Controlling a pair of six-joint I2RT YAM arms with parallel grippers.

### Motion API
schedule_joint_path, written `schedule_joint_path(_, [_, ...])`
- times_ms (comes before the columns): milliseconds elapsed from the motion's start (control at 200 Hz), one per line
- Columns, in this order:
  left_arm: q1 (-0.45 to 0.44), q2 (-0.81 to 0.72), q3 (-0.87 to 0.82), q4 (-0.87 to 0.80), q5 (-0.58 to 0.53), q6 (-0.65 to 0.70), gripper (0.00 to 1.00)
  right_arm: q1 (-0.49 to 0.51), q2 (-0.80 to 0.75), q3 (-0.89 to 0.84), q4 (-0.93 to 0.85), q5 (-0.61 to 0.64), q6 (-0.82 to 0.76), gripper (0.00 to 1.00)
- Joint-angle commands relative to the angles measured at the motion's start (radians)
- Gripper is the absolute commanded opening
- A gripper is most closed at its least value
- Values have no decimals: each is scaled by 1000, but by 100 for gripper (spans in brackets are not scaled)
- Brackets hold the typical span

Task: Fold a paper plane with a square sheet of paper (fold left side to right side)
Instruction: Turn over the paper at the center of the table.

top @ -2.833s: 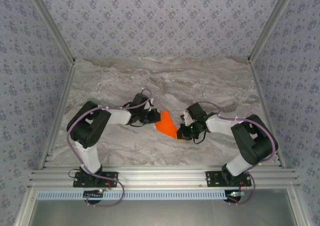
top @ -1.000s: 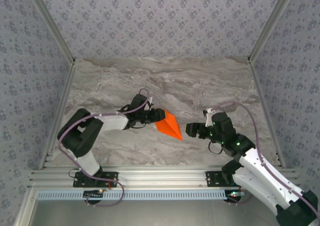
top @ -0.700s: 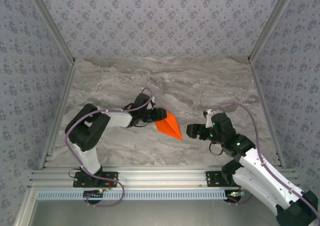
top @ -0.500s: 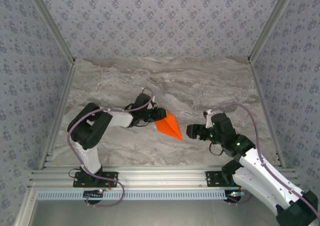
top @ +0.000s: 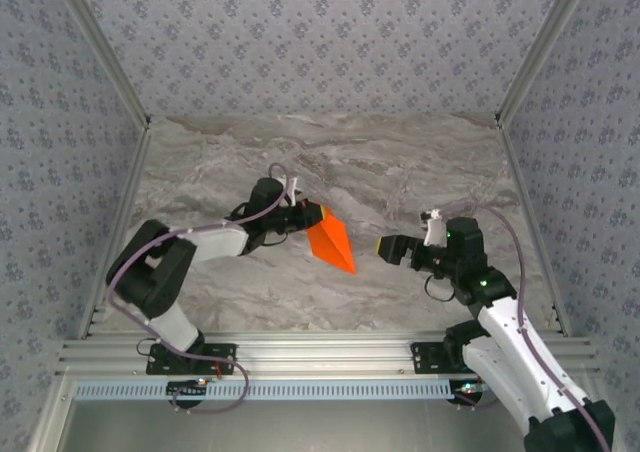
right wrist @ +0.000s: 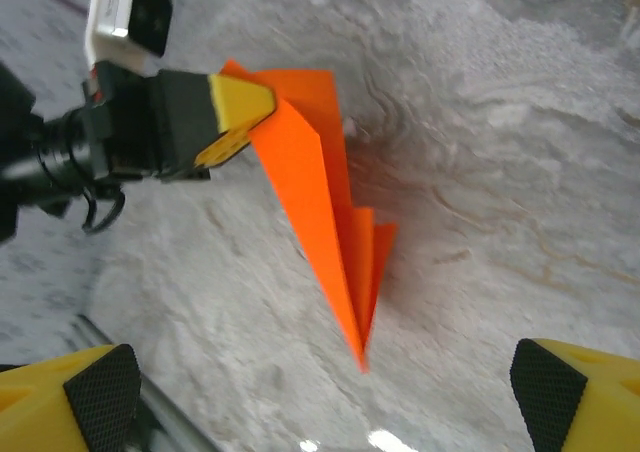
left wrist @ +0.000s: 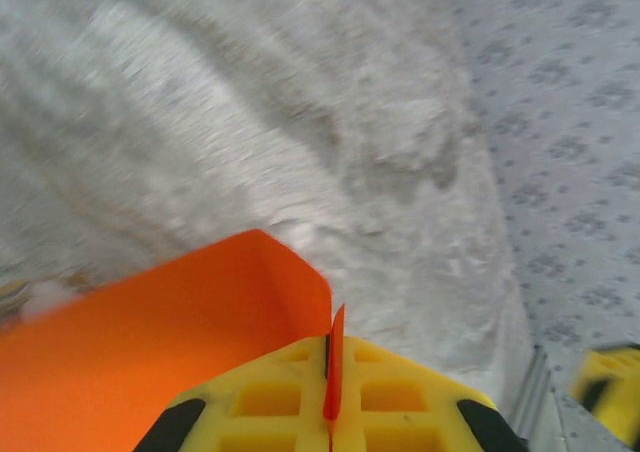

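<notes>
Left to right. The left gripper (top: 303,215) was already nearly shut a second ago. Now its fingers (left wrist: 290,397) are pressed together on the wide back end of the paper plane (top: 331,240), and in the left wrist view we see an orange edge pinched in the seam between the yellow pads. The left arm has also swung, so the plane has turned and its nose points more steeply toward the near edge than it did a moment ago.

The plane sits mid-table (top: 420,162), between the two grippers. From the right wrist view its back end looks raised, with a shadow under it. The nose is low, and we can't tell whether it touches the table.

The right gripper (top: 385,249) was on the paper a few seconds back. It has since pulled off to the right and now sits near the nose but apart from it, with its fingers (right wrist: 75,397) spread wide and nothing between them.

Our read is that the folding looks done: the dart shape is already formed, the left gripper alone holds it, and the right has let go.

Counts: one paper plane, two grippers, one table.
</notes>
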Motion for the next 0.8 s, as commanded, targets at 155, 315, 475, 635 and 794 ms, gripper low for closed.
schedule_joint_path(155, [11, -292, 76, -115, 63, 67, 0, -118, 67, -67, 461, -388, 205, 100])
schedule_joint_path(315, [11, -368, 130, -108, 123, 32, 0, -54, 120, -81, 715, -408, 260, 100])
schedule_joint_path(475, [4, -406, 161, -65, 170, -11, 0, 79, 204, -5, 738, -383, 210, 100])
schedule_joint_path(635, [-11, -429, 168, -44, 188, -35, 0, 167, 259, 55, 767, -359, 194, 100])
schedule_joint_path(794, [-22, -434, 161, -18, 202, -68, 0, 226, 311, 111, 786, -353, 192, 96])
